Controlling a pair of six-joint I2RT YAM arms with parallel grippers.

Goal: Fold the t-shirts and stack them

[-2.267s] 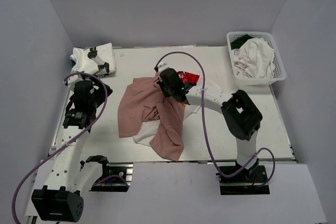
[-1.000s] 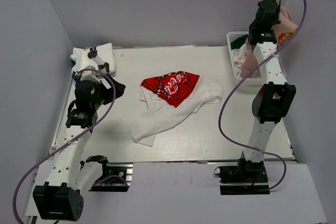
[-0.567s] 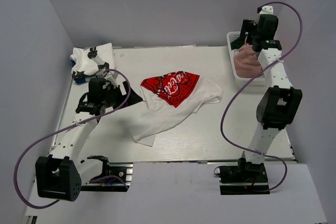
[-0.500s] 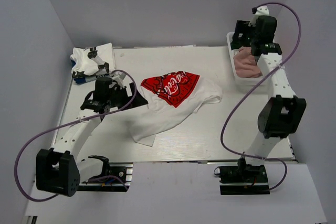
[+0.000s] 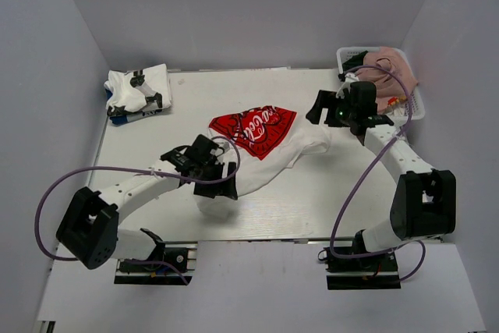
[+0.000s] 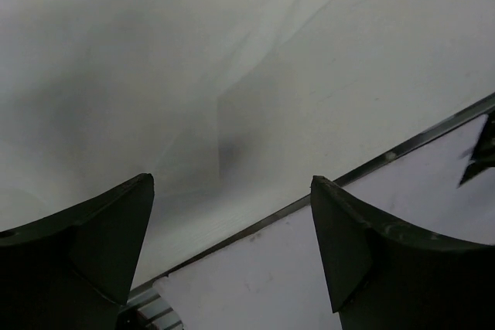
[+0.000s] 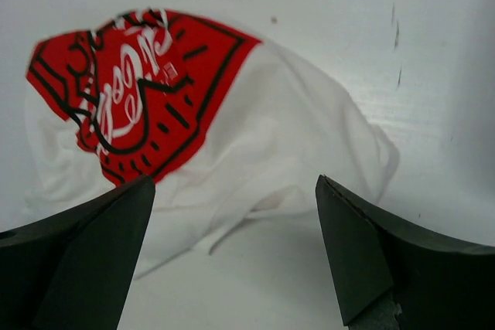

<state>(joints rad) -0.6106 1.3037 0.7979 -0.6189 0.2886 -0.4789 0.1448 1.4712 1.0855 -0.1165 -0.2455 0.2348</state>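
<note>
A white t-shirt [image 5: 269,157] with a red Coca-Cola print [image 5: 253,130] lies crumpled, print up, in the middle of the table. My left gripper [image 5: 224,183] hangs open over its near-left hem; the left wrist view shows white cloth [image 6: 193,75] beyond empty fingers. My right gripper [image 5: 318,107] is open just off the shirt's right sleeve; in the right wrist view the shirt [image 7: 263,137] lies ahead of the fingers. A dusty pink t-shirt [image 5: 390,62] lies heaped on top in the basket, with a dark green one [image 5: 355,57] beside it. A folded white t-shirt [image 5: 139,90] sits at the back left.
The white lattice basket [image 5: 413,107] stands at the back right corner. The table's near metal edge [image 6: 371,164] runs close under the left gripper. Grey walls close in on three sides.
The right arm let the pink shirt go into the basket, opened, and came down left to the Coca-Cola shirt's sleeve. The left arm swung right and down to the shirt's near hem.
</note>
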